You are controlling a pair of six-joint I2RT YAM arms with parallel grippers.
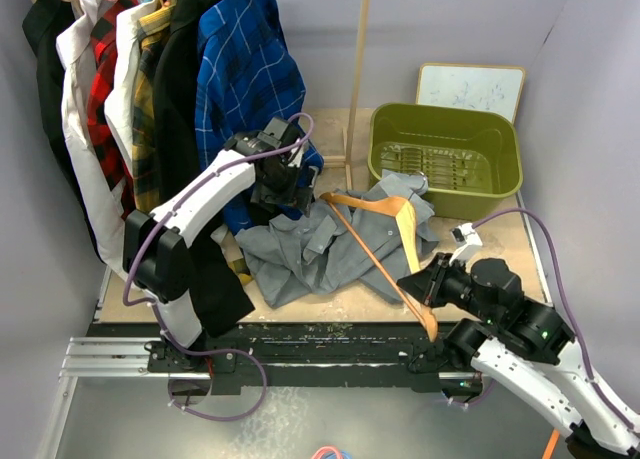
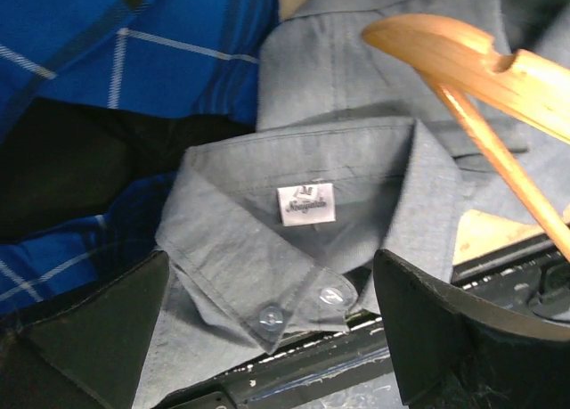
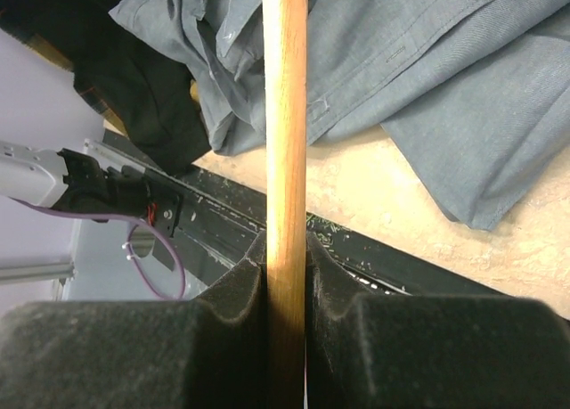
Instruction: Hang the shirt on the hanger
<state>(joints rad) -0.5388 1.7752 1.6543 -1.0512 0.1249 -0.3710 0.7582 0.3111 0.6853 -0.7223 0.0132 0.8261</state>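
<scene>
The light-grey shirt [image 1: 320, 244] lies crumpled on the table, and its collar [image 2: 267, 249] with a white label and two small buttons fills the left wrist view. My left gripper [image 1: 280, 179] [image 2: 272, 280] hovers just over that collar, open, jaws wide on either side of it and holding nothing. The tan wooden hanger [image 1: 375, 229] is held slanted above the shirt, one arm tip [image 2: 463, 57] near the collar. My right gripper [image 1: 425, 284] [image 3: 287, 266] is shut on one of the hanger's wooden arms [image 3: 285, 115], close to its near end.
A rack of hung clothes, with a blue checked shirt [image 1: 245, 69] in front, stands at the back left, just behind my left gripper. A green tub [image 1: 445, 159] sits at the back right. A black garment [image 1: 215, 279] hangs by the left arm. A black rail [image 1: 300, 339] runs along the near edge.
</scene>
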